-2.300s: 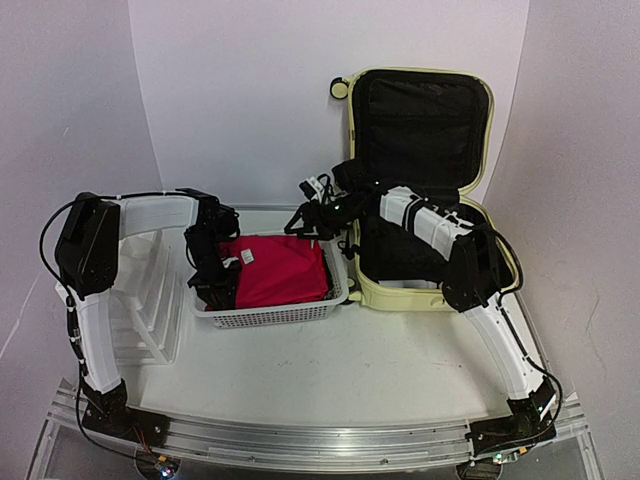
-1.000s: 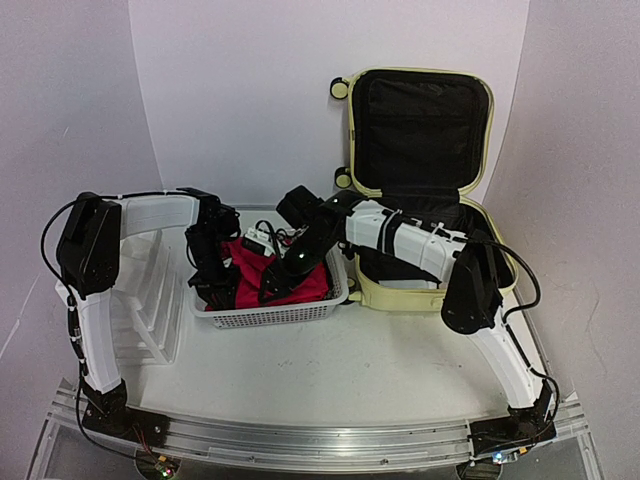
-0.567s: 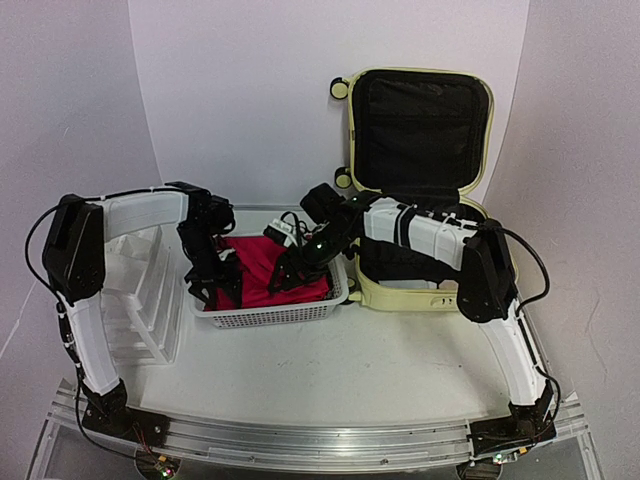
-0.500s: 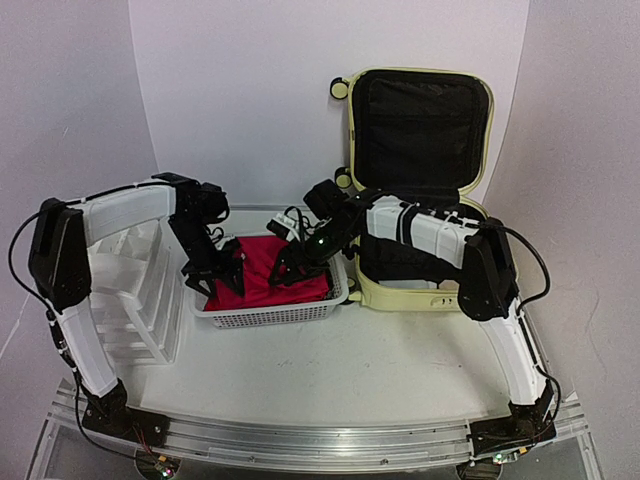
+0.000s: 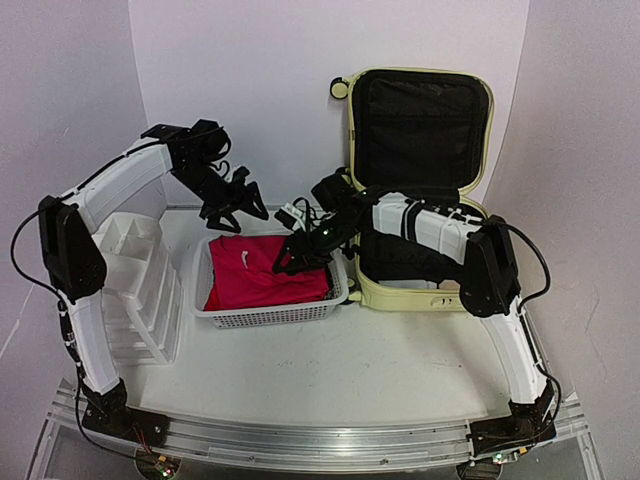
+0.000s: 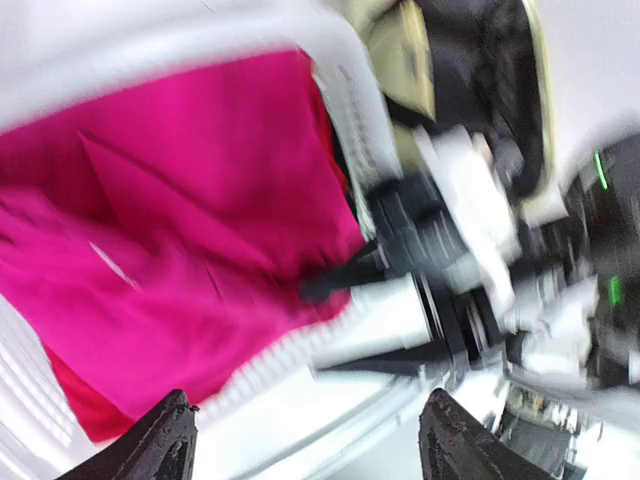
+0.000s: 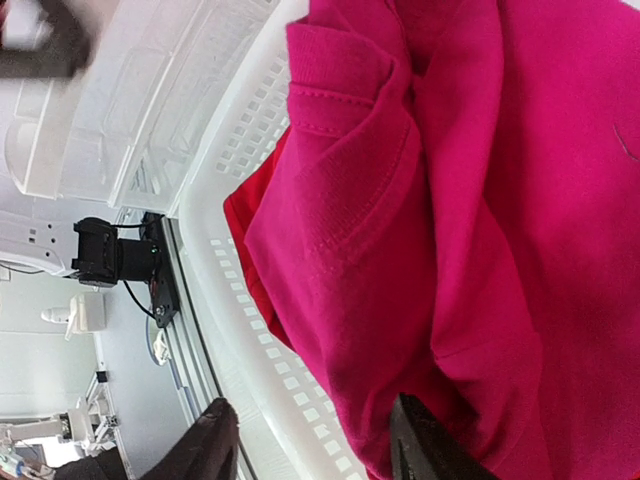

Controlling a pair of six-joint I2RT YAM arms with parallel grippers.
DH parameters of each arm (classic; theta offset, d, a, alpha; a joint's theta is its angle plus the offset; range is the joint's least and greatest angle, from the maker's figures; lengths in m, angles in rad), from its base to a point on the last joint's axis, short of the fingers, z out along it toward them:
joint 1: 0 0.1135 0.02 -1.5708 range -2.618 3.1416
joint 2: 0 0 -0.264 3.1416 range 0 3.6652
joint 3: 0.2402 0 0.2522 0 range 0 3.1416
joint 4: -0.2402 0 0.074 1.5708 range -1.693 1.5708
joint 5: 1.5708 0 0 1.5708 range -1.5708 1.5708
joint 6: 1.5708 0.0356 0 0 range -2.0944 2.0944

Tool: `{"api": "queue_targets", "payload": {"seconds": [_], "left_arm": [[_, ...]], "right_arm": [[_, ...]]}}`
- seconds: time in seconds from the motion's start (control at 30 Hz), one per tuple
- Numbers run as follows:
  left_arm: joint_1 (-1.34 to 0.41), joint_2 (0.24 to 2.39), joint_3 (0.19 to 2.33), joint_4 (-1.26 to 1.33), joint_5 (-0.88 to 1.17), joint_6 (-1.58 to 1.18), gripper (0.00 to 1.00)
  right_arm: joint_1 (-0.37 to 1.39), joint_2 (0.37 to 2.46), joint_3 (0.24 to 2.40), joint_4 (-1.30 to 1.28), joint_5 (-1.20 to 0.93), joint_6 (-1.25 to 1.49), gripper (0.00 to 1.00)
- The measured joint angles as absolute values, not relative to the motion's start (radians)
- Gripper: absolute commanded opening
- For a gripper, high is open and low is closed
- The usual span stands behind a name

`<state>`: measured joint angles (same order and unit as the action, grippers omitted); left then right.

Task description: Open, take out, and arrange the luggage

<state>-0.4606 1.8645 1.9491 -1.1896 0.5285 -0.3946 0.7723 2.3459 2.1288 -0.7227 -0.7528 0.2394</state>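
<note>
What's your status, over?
Left hand open, above basket. Right hand open over red garment in it. Luggage open, lid upright. No obstruction seen.

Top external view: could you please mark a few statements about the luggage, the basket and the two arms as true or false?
1. The luggage is open, with its lid upright. True.
2. The right gripper reaches over the white basket. True.
3. The basket is empty. False: a pink garment lies in it.
4. Both grippers are down at the basket. False: the left gripper hangs high above it, jaws apart and holding nothing.
</note>
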Motion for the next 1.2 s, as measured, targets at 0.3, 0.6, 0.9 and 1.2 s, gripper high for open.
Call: {"api": "queue_targets", "payload": {"seconds": [0.3,0.6,0.9,1.2], "left_arm": [[-0.444,2.098,2.050,-1.245,0.379,-0.461,0.80],[-0.459,2.045,1.900,-1.312,0.246,-0.384,0.46],[-0.463,1.977,1.742,-1.286,0.242,-0.373,0.39],[-0.463,1.967,1.689,-1.250,0.263,-0.373,0.38]], "right_arm": [[0.798,2.349,2.128,-0.720,-0.757,0.217,0.49],[0.801,2.349,2.122,-0.721,-0.726,0.223,0.47],[0.762,2.349,2.204,-0.721,-0.608,0.281,0.39],[0.767,2.432,2.360,-0.720,-0.527,0.243,0.61]]}}
